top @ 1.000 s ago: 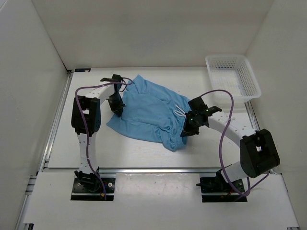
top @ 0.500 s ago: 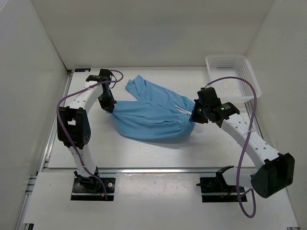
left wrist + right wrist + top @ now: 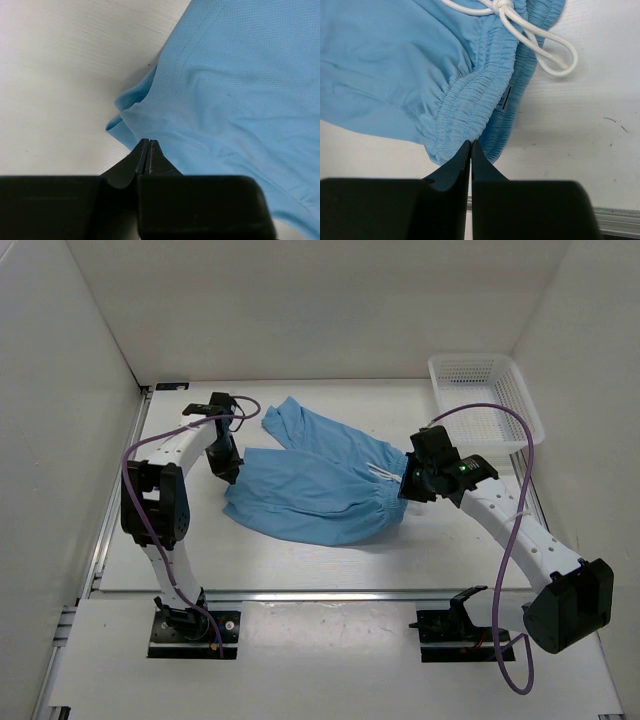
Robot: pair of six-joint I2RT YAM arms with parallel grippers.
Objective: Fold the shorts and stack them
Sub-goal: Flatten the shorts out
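Across the middle of the table point(image 3: 300, 560) you have the shorts point(image 3: 320, 480) lying between the two arms, light blue, with the leg ends to the left and the gathered waistband to the right. One leg runs leftward along the near side, and the other angles away toward the far wall. Your left gripper point(image 3: 228, 472) sits at the left edge of the cloth. From its wrist camera, the left gripper point(image 3: 148, 150) has its fingers pressed together at the tips, hovering just above the shorts point(image 3: 235, 90) near a hem corner, and the fabric fans out from that spot over the white tabletop. Your right gripper point(image 3: 408, 485) is at the opposite end, against the waistband. Seen from the right wrist, the right gripper point(image 3: 471, 150) is clenched too, its tips meeting on the ruffled elastic edge of the shorts point(image 3: 395, 65) where the band folds over itself. The white drawstring point(image 3: 530, 40) is knotted just beyond that pinch, and its loops trail onto the bare table beside the waistband. From above, the drawstring point(image 3: 378, 471) shows as thin white lines just left of the right gripper. A white mesh basket point(image 3: 485, 400) stands in the far right corner, apart from the cloth.
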